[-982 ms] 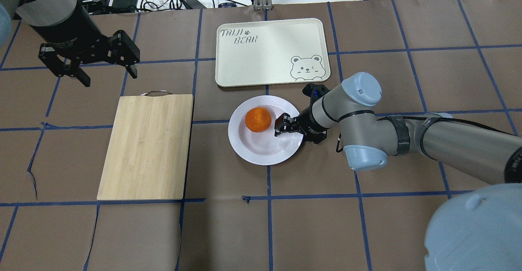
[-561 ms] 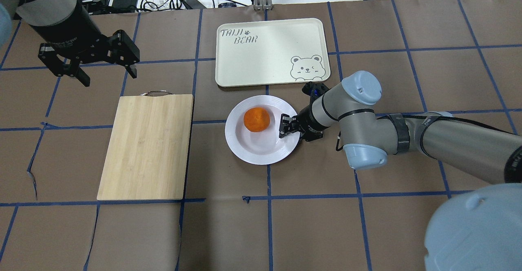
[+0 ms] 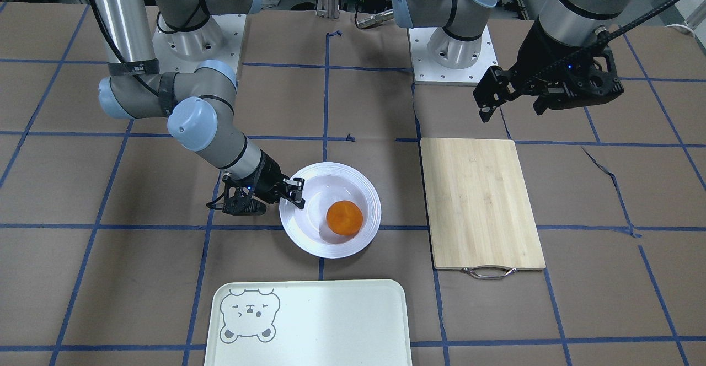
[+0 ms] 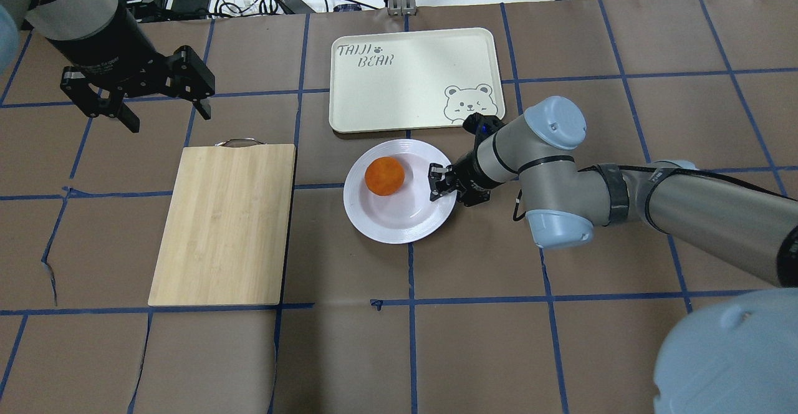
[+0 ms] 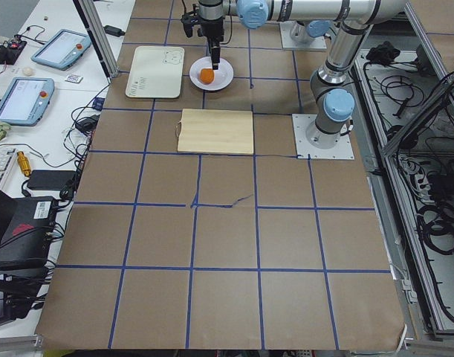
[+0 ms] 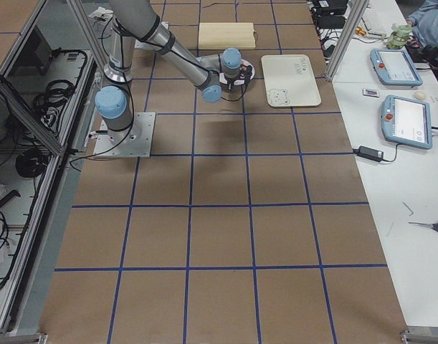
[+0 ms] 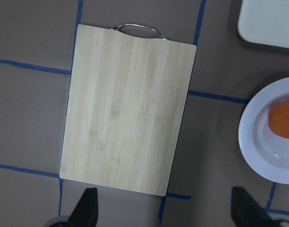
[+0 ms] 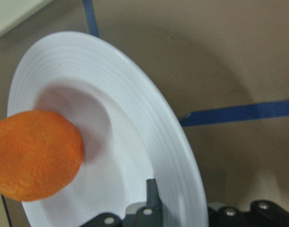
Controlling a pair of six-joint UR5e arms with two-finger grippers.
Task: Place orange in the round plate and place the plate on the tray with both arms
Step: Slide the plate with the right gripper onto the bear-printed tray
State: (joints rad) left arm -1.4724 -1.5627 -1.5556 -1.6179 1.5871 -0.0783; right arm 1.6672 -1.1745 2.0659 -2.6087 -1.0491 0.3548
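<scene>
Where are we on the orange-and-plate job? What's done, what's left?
Done: the orange lies in the round plate. In hand: the right gripper is shut on the plate's rim on its own side; the left gripper hangs open beyond the wooden cutting board, holding nothing. Left: the plate is short of the tray, not on it, and the left arm has yet to join.
</scene>
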